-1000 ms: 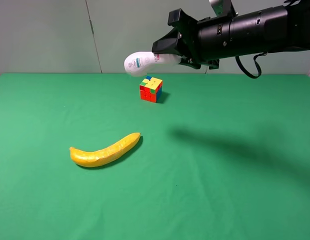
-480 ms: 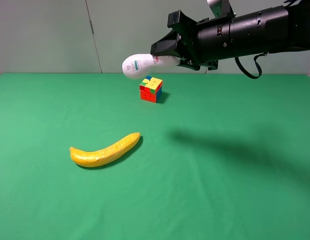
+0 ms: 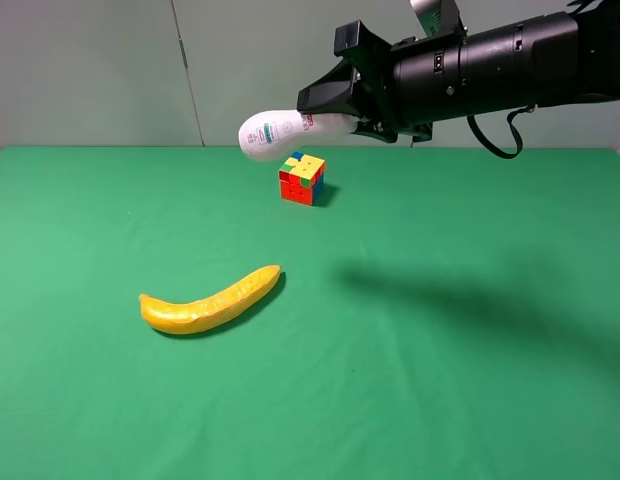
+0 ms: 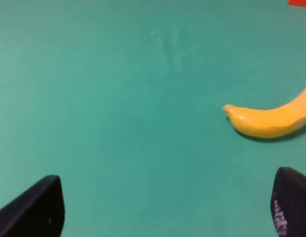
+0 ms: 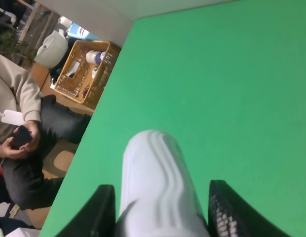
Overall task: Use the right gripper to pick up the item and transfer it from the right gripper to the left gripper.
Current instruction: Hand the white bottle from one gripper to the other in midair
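Note:
The item [image 3: 275, 132], a small white bottle with a teal-printed label, lies level in the air above the far half of the table, its base pointing left. My right gripper [image 3: 335, 108] is shut on its cap end, and the cap is hidden between the black jaws. In the right wrist view the white body [image 5: 155, 182] sticks out between the two fingers [image 5: 103, 212]. My left gripper [image 4: 163, 212] is open over bare green cloth with nothing between its fingertips [image 4: 37, 207]. The left arm does not show in the exterior view.
A yellow banana [image 3: 212, 302] lies left of the table's middle and also shows in the left wrist view [image 4: 271, 118]. A multicoloured puzzle cube [image 3: 302, 178] stands just below the held bottle. Beyond the table's left edge are a wicker basket [image 5: 89, 69] and a seated person [image 5: 19, 123].
My right arm has carried the bottle slightly to the left. The banana and the cube have not moved.

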You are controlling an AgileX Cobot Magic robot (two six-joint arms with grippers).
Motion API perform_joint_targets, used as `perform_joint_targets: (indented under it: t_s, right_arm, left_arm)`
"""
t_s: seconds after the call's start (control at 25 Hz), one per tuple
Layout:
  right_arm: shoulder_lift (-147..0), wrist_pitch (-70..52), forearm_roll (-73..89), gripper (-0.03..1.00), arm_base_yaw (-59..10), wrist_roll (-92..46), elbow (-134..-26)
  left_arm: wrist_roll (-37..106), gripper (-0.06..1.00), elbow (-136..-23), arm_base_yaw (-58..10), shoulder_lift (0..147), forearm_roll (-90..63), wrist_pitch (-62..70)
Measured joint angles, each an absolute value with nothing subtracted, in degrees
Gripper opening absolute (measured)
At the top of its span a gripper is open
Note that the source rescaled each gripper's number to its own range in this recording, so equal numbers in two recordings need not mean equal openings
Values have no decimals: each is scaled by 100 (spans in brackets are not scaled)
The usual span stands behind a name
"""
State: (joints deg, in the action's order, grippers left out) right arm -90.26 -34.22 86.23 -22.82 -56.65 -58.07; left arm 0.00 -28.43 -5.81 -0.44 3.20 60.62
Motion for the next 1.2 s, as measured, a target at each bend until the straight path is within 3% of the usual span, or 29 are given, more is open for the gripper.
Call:
perform_joint_targets:
  t_s: [0.48,1.2]
  right_arm:
    - [-9026,-3486,8599,3,-2282,-5665,-5807]
    - [-9026,-3501,8500,3,-2282,-5686,-5807]
  left_arm:
    - [967,78,-2918,-581,62,494,4842]
    - [3748,79,-2918,-593,4336,-1184,1527]
